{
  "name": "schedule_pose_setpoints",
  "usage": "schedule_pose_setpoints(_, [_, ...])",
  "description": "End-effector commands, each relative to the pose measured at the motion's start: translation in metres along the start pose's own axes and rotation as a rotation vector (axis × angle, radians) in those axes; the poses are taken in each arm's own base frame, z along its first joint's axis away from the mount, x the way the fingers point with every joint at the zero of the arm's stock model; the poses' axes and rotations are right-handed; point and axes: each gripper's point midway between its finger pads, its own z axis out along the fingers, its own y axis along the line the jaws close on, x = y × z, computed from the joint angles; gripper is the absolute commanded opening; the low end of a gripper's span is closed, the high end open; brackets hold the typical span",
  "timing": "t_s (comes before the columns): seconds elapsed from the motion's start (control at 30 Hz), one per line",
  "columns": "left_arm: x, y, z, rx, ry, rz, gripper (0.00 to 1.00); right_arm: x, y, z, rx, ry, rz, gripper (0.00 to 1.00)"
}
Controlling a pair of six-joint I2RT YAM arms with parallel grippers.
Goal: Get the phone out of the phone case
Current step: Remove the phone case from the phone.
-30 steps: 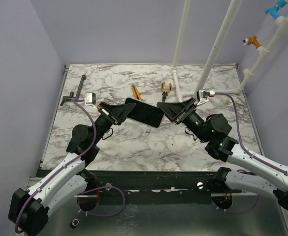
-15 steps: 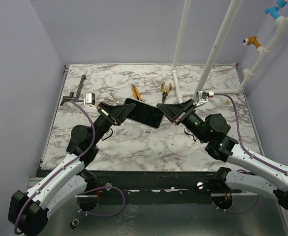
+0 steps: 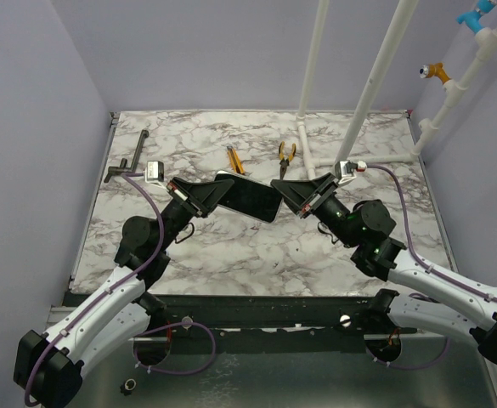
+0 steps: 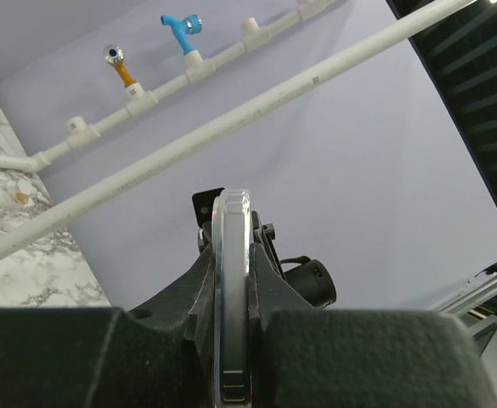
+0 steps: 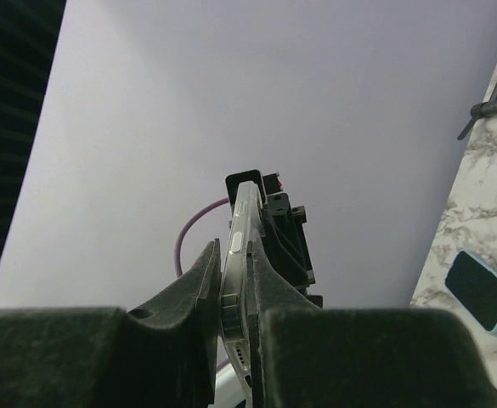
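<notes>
above the middle of the table [image 3: 231,255], the phone [image 3: 250,197] hangs in the air between the two grippers, its dark face up and its long side running from the left arm to the right arm. the left gripper [image 3: 215,195] is clamped on its left end, and the right gripper [image 3: 284,191] is clamped on its right end. the phone touches nothing else and sits clear of the marble.

from the left wrist, the phone [image 4: 231,255] shows edge-on, pinched between the black fingers [image 4: 189,306], and its rim looks clear and glossy like a case [image 4: 231,204]. from the right wrist, the phone [image 5: 241,229] is again edge-on between the fingers [image 5: 193,289], with side buttons and small holes showing along a grey edge. whether the case is fully on or partly off, i cannot tell.

toward the far edge lie pliers [image 3: 287,153] and, just left of them, an orange tool [image 3: 234,159]. a black tool [image 3: 127,163] lies near the far left corner. white pipes [image 3: 375,76] rise from the far right part of the table.
</notes>
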Motion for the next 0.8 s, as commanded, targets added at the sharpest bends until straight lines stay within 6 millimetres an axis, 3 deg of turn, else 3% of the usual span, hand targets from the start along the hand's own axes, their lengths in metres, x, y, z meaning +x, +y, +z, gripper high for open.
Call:
schedule_pose_setpoints(0.0, [0.004, 0.015, -0.001, -0.030, 0.017, 0.084, 0.00, -0.002, 0.047, -0.007, -0.200, 0.039, 0.186, 0.09])
schedule_pose_setpoints(0.4, [-0.004, 0.015, -0.004, 0.049, -0.047, 0.231, 0.00, 0.015, 0.059, -0.006, -0.296, 0.166, 0.297, 0.03])
schedule_pose_setpoints(0.77, [-0.005, 0.012, 0.006, 0.104, -0.059, 0.148, 0.00, 0.025, 0.067, 0.000, -0.356, 0.235, 0.302, 0.01])
